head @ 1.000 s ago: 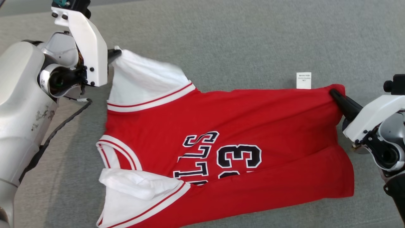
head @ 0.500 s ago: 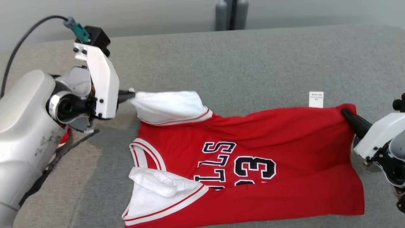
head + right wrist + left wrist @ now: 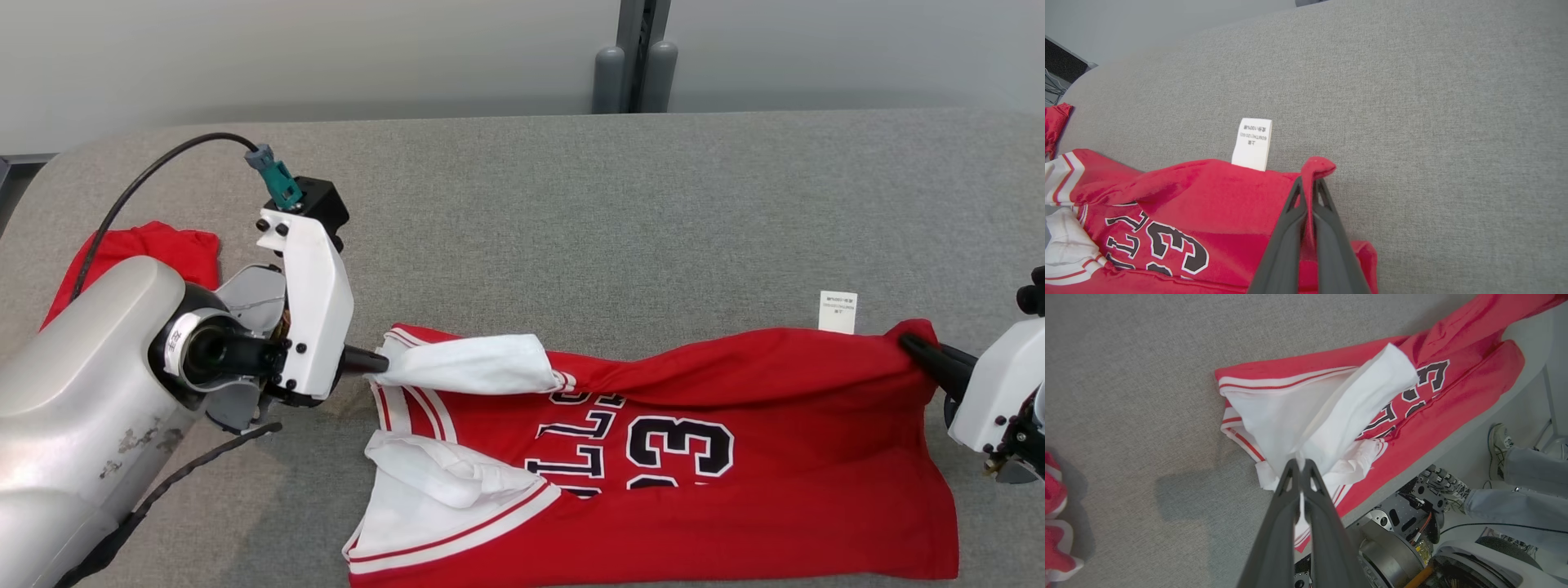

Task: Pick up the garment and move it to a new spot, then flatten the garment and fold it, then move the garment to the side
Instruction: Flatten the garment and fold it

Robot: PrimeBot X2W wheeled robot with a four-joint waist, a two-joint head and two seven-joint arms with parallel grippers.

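Observation:
The garment [image 3: 735, 457] is a red jersey with white sleeves, black lettering and the number 23, spread across the grey table. My left gripper [image 3: 380, 362] is shut on the far white sleeve [image 3: 482, 369] at the jersey's left end; in the left wrist view the left gripper [image 3: 1300, 465] pinches white cloth [image 3: 1331, 412]. My right gripper [image 3: 910, 347] is shut on the far hem corner at the right end, and in the right wrist view the right gripper [image 3: 1308, 181] holds a red fold [image 3: 1318, 165]. The far edge is lifted and folding toward me.
A second red garment [image 3: 155, 249] lies at the table's far left behind my left arm. A white care label [image 3: 838, 312] sticks out of the hem. A post [image 3: 633, 73] stands beyond the table. A person's legs [image 3: 1523, 477] show off the table's edge.
The camera has tilted up, so the whole picture shifted. Both grippers have drawn the jersey's far edge toward me, folding the far sleeve and upper strip over the lettering.

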